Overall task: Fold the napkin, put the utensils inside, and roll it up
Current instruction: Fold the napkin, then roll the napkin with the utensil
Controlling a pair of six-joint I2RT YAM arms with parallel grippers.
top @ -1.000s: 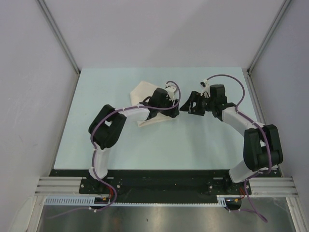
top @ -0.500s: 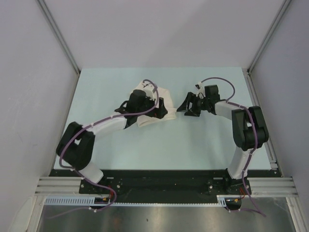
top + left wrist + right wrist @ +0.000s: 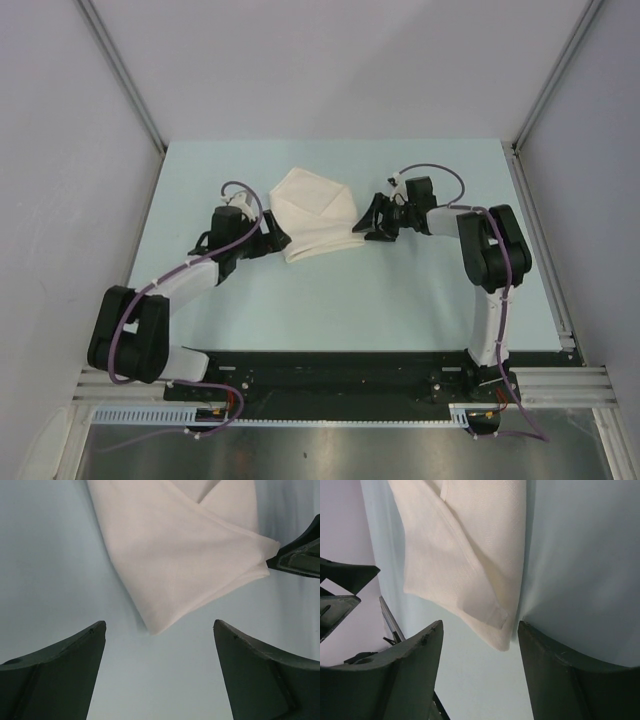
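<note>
The pale bench [image 3: 400,300] fills most of my overhead view, enclosed by plain walls on 3 sides. On it lies the napkin [image 3: 315,215], a white cloth folded into a compact layered bundle. It sits roughly midway between the left and right edges and closer to the far edge than to the near one. In the left wrist view the napkin [image 3: 185,555] shows overlapping layers meeting in a V near the top, and 1 corner points down toward the camera. In the right wrist view the napkin [image 3: 470,555] shows a folded flap and a small doubled tab at its lowest corner.

Both arms reach in from the near edge and bracket the cloth. The left arm [image 3: 190,275] is stretched low across the bench, while the right arm [image 3: 490,260] bends sharply at its elbow.

The left gripper [image 3: 272,232] sits just beside the napkin's left side. From its own camera, the left gripper [image 3: 159,630] has its jaws spread wide and grips nothing. The right gripper [image 3: 372,222] sits at the napkin's right corner. In its wrist view, the right gripper [image 3: 480,627] also has its jaws apart; the cloth's corner lies in the gap, unpinched.

A purple cable [image 3: 435,170] loops over the right wrist.
</note>
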